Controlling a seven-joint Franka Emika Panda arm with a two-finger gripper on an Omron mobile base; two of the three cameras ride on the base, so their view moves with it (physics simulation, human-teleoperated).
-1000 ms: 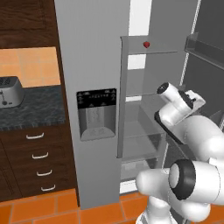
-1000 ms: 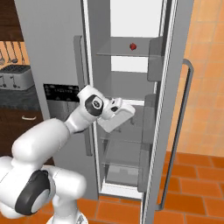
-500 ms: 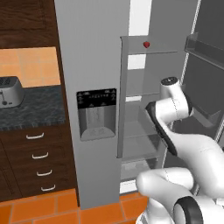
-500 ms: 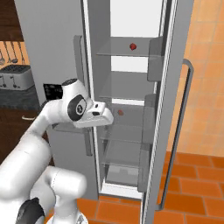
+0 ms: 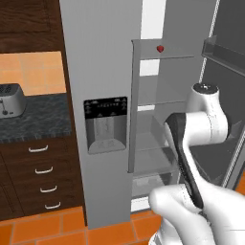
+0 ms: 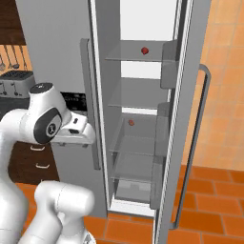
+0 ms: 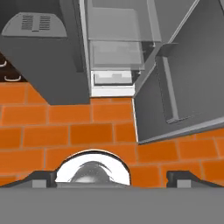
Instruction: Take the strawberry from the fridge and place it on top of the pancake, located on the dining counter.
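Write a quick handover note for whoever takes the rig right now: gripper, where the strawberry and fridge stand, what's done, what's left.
Gripper: open, empty, pointing down at the orange floor tiles in front of the fridge.
Strawberry: on the upper glass shelf inside, untouched.
Done: the fridge's right door is open.
Left: raise the hand to that shelf, grasp the berry, drive to the dining counter and set it on the pancake.

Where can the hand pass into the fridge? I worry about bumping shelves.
Between the top shelf holding the strawberry and the glass shelf below there is open room. Lower down it is tighter: shelves stack closely above the drawer, and door bins crowd the right.
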